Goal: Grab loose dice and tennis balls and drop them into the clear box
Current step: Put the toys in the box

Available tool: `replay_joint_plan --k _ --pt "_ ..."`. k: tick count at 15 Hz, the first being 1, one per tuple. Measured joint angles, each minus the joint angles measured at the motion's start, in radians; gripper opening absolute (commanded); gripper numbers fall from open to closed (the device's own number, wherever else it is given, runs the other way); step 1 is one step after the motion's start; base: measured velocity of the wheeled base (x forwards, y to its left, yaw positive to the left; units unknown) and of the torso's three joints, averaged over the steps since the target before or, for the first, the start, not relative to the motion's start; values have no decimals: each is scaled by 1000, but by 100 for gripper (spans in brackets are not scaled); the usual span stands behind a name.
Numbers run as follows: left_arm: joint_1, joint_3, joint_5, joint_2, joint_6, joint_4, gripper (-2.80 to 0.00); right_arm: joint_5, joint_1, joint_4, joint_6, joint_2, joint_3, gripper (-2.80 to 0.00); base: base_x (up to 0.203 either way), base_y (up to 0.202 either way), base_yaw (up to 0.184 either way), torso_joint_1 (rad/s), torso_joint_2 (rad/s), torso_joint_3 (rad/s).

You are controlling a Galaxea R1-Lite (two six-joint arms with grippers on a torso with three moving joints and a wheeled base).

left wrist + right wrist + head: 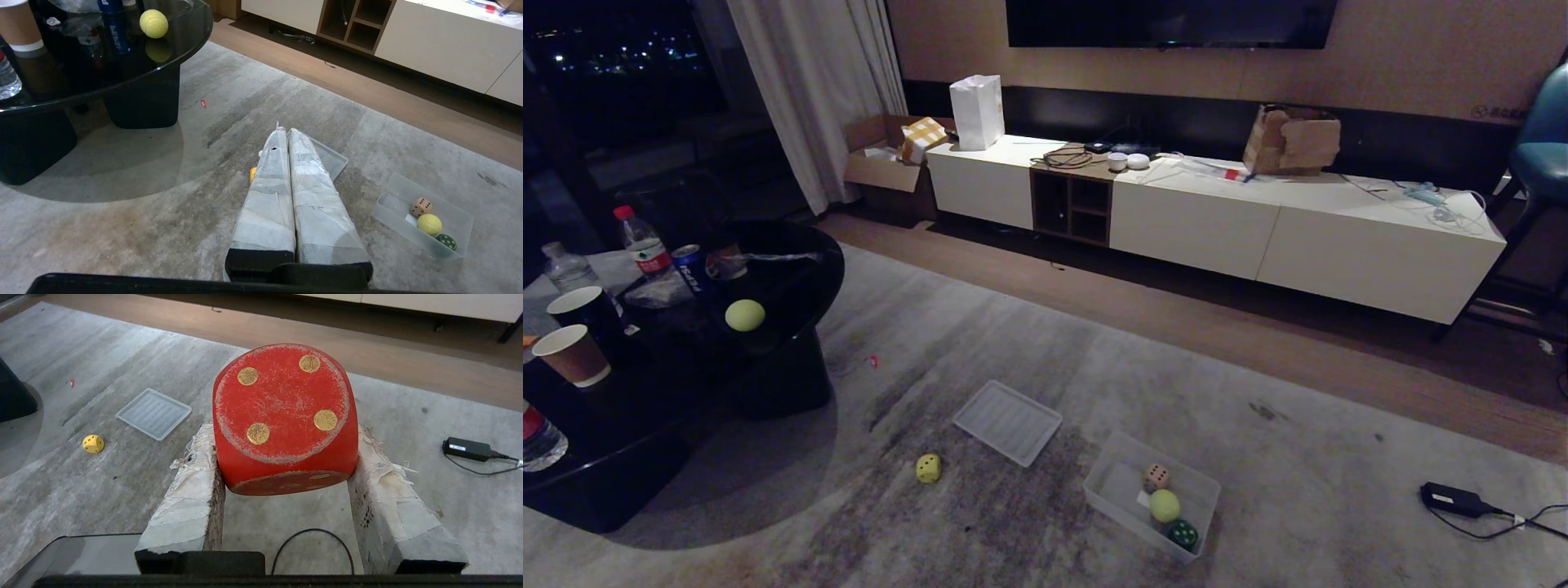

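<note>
My right gripper (284,435) is shut on a red die (284,416), held above the rug. My left gripper (284,131) hangs over the rug, shut and holding nothing. A yellow die (928,468) lies loose on the rug and peeks out beside the left fingers (253,174). The clear box (1117,478) stands on the rug and holds a tan die (1156,477), a tennis ball (1165,505) and a dark green die (1183,535). Another tennis ball (745,315) rests on the black round table (792,269). Neither arm shows in the head view.
A flat ribbed lid (1008,421) lies between the yellow die and the box. Cups, bottles and a can crowd the table's left side. A black power adapter (1454,497) with its cable lies on the rug at right. A long white TV cabinet (1258,229) lines the far wall.
</note>
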Motion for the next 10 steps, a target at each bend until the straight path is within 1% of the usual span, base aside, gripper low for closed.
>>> replay_joint_plan --k 4,10 --pt "0 0 3 0 -1 0 -280 0 0 0 0 0 0 -280 0 0 0 0 0 0" --pt "0 0 3 0 -1 -1 -280 0 0 0 -1 0 0 -280 0 0 0 2 1 -177"
